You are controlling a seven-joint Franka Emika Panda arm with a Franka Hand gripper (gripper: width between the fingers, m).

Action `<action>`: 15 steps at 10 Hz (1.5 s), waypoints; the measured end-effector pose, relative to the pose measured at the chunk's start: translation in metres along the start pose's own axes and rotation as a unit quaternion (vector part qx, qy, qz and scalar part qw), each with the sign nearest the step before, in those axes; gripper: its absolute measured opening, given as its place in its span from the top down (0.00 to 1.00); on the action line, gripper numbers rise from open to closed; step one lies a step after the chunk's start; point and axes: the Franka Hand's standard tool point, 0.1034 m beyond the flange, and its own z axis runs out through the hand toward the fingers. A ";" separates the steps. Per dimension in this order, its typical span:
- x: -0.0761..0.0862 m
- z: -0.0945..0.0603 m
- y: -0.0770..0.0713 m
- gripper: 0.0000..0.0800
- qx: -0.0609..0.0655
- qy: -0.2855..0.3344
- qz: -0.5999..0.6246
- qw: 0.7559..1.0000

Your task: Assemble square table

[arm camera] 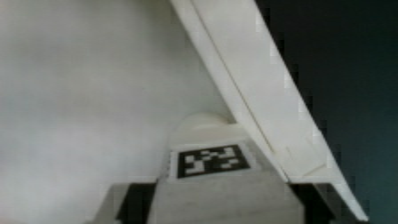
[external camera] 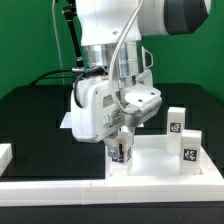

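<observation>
Exterior view: Franka arm bent low over black table (external camera: 30, 115), gripper (external camera: 121, 150) pointing down with a small white tagged leg block (external camera: 121, 153) clamped between the fingers, jaws narrowed to the block's width. Square tabletop (external camera: 160, 165) lying flat near the front, white, raised rim visible, partly hidden behind the arm. Held leg hanging at the tabletop's corner toward the exterior view's left, at or just above its surface; contact not certain from here. Two more leg blocks standing upright toward the exterior view's right, one farther back (external camera: 176, 121), one nearer (external camera: 190, 148), both apart from the gripper. White border rail (external camera: 110, 188) running along the front edge, another short piece (external camera: 5, 153) at the exterior view's left.

Wrist view: same leg block (arm camera: 217, 155) seen end-on, its black-white tag facing the camera, dark finger pads (arm camera: 134, 202) pressing on either side. Beyond it, the tabletop's flat white face (arm camera: 89, 80) and its raised rim (arm camera: 249, 80) slanting across, black table past the rim.

Judgement on doing the step well: probably seating this leg in the corner beside the rim. Best kept upright, lined up with the corner socket before lowering, then pressed or turned gently without slackening the grip. Rim very close to the block, so risk of snagging on it and tilting the leg; socket itself not visible, so alignment hard to confirm.
</observation>
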 end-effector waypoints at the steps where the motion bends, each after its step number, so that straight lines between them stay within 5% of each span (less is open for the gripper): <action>1: 0.000 0.000 0.000 0.62 0.000 0.001 0.007 1.000; 5: 0.003 0.000 0.002 0.60 -0.001 0.007 0.016 1.000; 6: 0.002 0.000 0.002 0.37 -0.001 0.006 0.017 1.000; 7: -0.008 -0.004 0.006 0.25 0.001 0.003 0.012 1.000; 12: -0.053 -0.094 0.017 0.19 0.015 -0.062 -0.005 0.998; 15: -0.049 -0.087 0.017 0.19 0.018 -0.056 -0.005 0.998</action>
